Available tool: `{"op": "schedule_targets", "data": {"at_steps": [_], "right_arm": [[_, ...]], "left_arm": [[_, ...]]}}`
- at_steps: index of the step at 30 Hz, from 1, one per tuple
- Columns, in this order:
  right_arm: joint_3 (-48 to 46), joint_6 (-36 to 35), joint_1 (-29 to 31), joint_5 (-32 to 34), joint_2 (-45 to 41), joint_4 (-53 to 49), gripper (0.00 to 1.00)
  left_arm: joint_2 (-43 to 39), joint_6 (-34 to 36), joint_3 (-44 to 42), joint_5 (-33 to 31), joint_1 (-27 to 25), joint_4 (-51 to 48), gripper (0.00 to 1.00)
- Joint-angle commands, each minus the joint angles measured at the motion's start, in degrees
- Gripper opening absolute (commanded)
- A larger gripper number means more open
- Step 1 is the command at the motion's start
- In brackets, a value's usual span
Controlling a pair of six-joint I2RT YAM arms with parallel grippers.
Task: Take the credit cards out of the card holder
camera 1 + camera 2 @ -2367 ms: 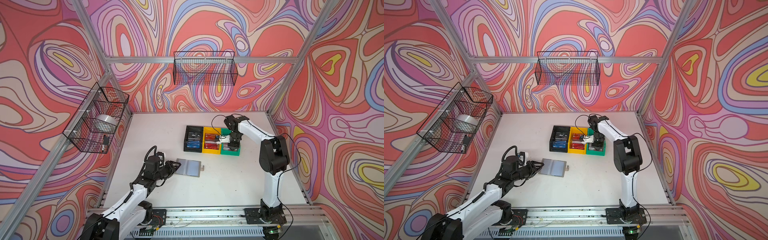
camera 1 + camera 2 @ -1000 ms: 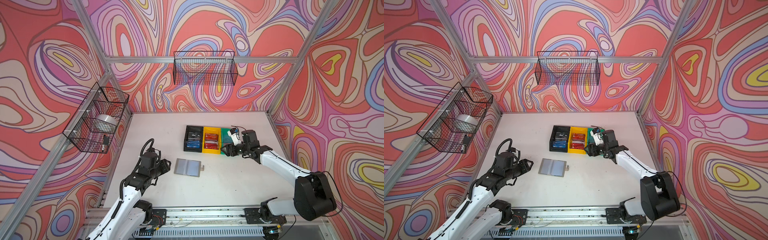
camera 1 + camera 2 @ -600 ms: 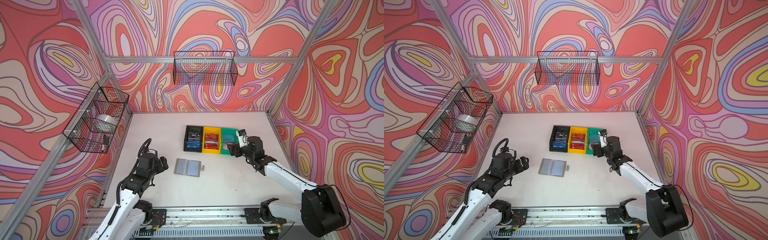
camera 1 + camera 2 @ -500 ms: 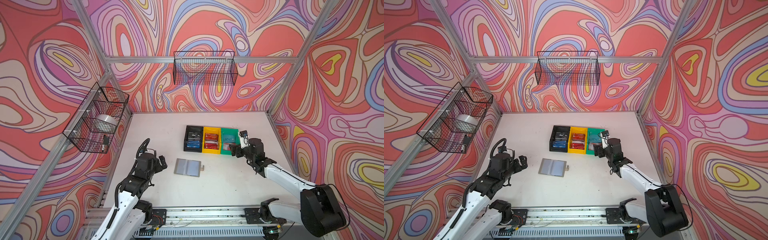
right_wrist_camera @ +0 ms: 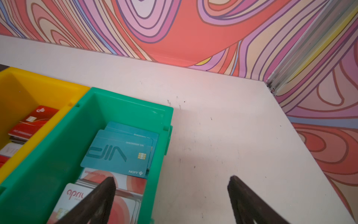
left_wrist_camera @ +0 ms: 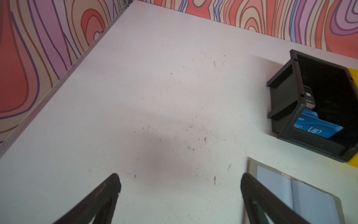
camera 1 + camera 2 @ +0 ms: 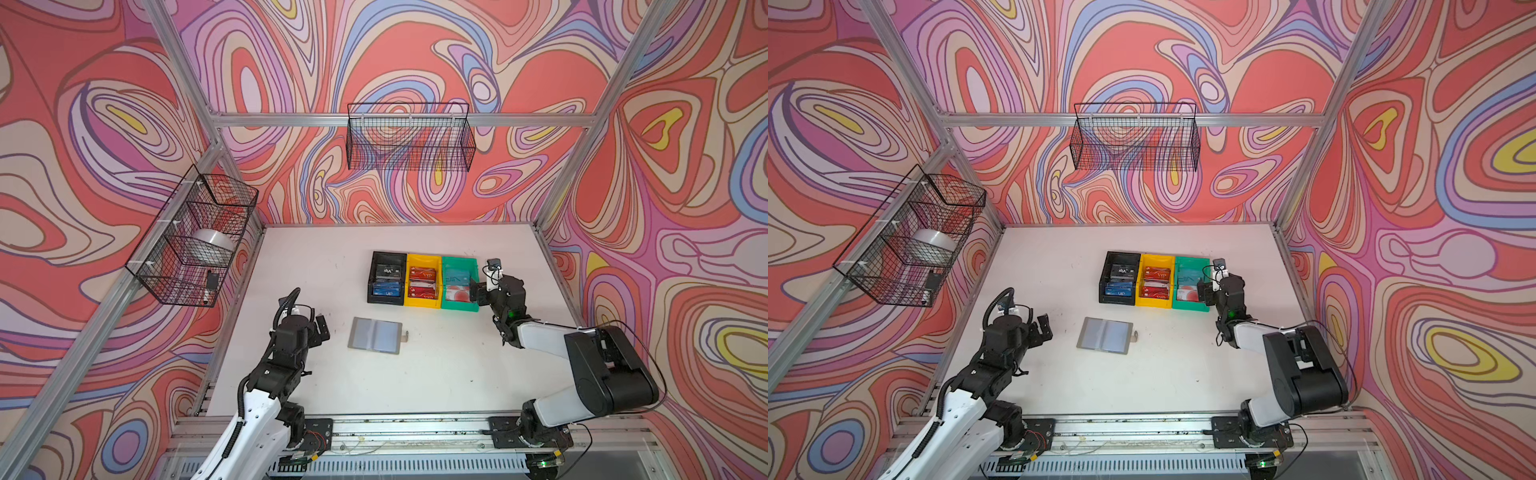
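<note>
Top views both show the card holder open and flat below frame centre, right of and apart from the left gripper, jaws wide and empty. Right gripper, jaws likewise wide and empty, straddles the green bin wall.

The thin flat grey folding card holder lies spread open around mid-table. Its clear sleeves face up and look empty, with the snap tab at its 3 o'clock edge.

The plastic credit cards sit apart, around its 12 to 2 o'clock:
- a blue card in the black bin
- red cards in the yellow bin
- a pale red-circle card in the green bin
</note>
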Motion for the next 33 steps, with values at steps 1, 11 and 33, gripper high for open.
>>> {"op": "schedule_targets", "data": {"at_steps": [1,11,33], "right_arm": [[-1.09,0.28,-1.18,-1.67,4.29,8.93,0.93],[4.22,2.82,-4.53,-6.19,6.49,1.41,0.94],[-7.32,3.86,-5.24,-5.27,9.48,25.69,0.94]], "left_arm": [[0.32,5.28,-1.66,-2.35,0.68,9.13,1.0],[5.91,13.86,-6.41,-2.14,2.53,26.3,1.0],[34.05,15.59,-8.27,12.09,12.96,60.05,1.0]]}}
